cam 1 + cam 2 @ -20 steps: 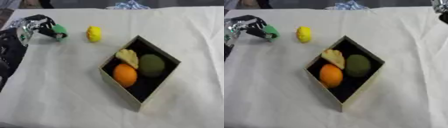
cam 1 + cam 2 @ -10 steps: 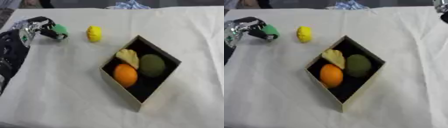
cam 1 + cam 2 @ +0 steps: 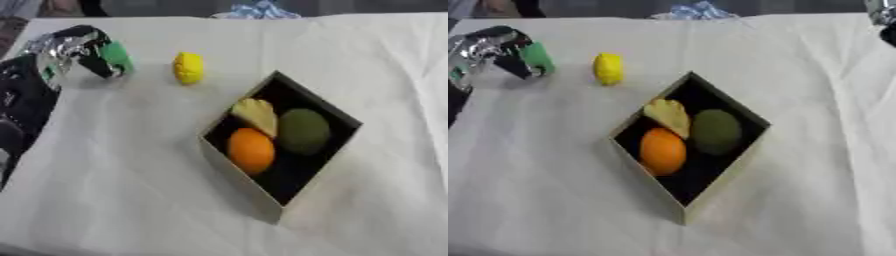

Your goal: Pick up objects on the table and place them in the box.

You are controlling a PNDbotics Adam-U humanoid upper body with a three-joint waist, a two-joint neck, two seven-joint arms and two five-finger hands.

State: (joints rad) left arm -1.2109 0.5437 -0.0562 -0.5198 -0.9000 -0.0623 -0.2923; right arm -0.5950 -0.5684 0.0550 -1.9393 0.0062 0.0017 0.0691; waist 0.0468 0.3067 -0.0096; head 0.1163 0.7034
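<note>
Step in hand: pick-up of a green object (image 3: 115, 56) at the far left of the worktop (image 3: 131, 165); carrying to the box not yet begun, by the look of it.

Left hand (image 3: 77, 47): fingers curled over the green object, which shows between fingers and thumb. Whether the object is lifted or rests on the cloth cannot be told.

Right hand (image 3: 884, 20): only a dark and silver part shows at the upper right corner of the right eye view; finger state cannot be told.

Box (image 3: 741, 150): open, set cornerwise at mid-worktop, well apart from the left hand, to its right and nearer the camera. Contents: orange fruit (image 3: 662, 151), dark green round item (image 3: 715, 131), pale yellow item (image 3: 668, 115).

Yellow object (image 3: 188, 67): loose on the worktop, between left hand and box, outside the box.

Next move calls for: carrying the green object right, past the yellow object, to the box's free dark corner.
</note>
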